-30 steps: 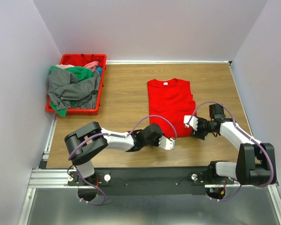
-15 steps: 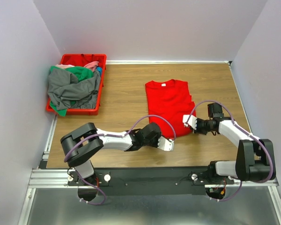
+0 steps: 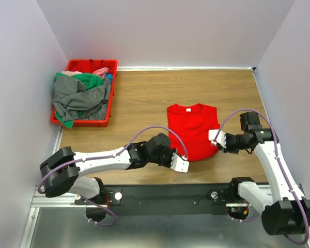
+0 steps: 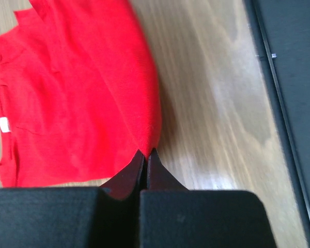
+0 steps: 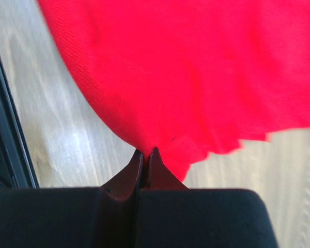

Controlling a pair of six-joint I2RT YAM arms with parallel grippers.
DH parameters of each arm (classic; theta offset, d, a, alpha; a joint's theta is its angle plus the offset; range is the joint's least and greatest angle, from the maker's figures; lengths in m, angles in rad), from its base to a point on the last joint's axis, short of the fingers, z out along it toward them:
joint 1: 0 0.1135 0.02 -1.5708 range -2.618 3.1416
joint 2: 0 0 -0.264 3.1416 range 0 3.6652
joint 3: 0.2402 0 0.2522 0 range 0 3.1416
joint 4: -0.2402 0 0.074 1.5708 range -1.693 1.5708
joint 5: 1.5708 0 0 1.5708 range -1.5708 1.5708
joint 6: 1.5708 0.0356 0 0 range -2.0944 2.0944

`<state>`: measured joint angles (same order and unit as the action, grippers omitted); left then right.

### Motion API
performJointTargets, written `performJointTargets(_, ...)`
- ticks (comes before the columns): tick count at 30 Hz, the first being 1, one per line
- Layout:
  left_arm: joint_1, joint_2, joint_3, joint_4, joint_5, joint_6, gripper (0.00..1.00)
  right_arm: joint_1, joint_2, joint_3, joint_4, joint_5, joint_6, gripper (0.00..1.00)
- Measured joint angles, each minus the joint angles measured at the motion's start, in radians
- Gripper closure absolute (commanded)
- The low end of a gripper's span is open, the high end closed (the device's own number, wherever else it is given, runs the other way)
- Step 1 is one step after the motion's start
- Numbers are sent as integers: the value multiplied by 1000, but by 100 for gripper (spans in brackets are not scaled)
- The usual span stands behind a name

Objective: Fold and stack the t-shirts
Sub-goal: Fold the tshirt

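Since a second ago, the red shirt (image 3: 194, 132) is seen pulled nearer to the arms and a little to the right. Its near end is lifted off the surface (image 3: 139, 98), in front of the right arm. Its neck and small white label (image 3: 188, 108) are pointed away from the arms. It looks narrow, so the sleeves are probably folded in already.

The left hand (image 3: 180, 164) is squeezed tight on the near left corner of the shirt. In the left wrist view, that hand (image 4: 145, 155) is seen pinched on the very tip of the cloth. The right hand (image 3: 215, 138) is squeezed tight on the right side of the shirt, near the bottom. In the right wrist view, that hand (image 5: 145, 153) is seen pinched on the red edge.

The other shirts (image 3: 80, 95) are piled in the crate (image 3: 93, 62) at the far left, well apart from the red one. None of them is folded yet.

The step in hand seems to be the folding of the red shirt, with the bottom edge held at both sides. For the next move, both hands probably need to be carried together toward the neck. They should be kept level, so the cloth is not twisted. Then the cloth can be let go.
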<state>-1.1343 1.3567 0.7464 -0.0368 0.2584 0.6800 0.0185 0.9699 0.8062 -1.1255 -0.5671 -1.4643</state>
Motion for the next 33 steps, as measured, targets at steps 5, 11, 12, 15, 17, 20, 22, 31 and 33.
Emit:
performJointTargets(5,18,-21,13,-27,4,26,100,0,-2,49,26,-11,129,100)
performJointTargets(11,163,11,84,-16,12,79,100,0,162,131,169,4,311,99)
performJointTargets(12,191,24,100,-7,15,86,100,0,185,146,193,6,336,100)
performJointTargets(15,261,73,152,18,26,100,100,0,285,211,274,15,421,100)
performJointTargets(17,298,128,203,46,26,111,100,0,350,269,321,24,473,100)
performJointTargets(20,327,197,257,76,26,125,100,0,443,353,392,35,541,99)
performJointTargets(22,350,247,295,101,26,128,100,0,510,406,435,44,588,100)
performJointTargets(31,447,440,467,177,14,126,100,0,750,567,567,97,749,100)
performJointTargets(33,462,472,492,184,7,124,100,0,790,592,585,102,772,99)
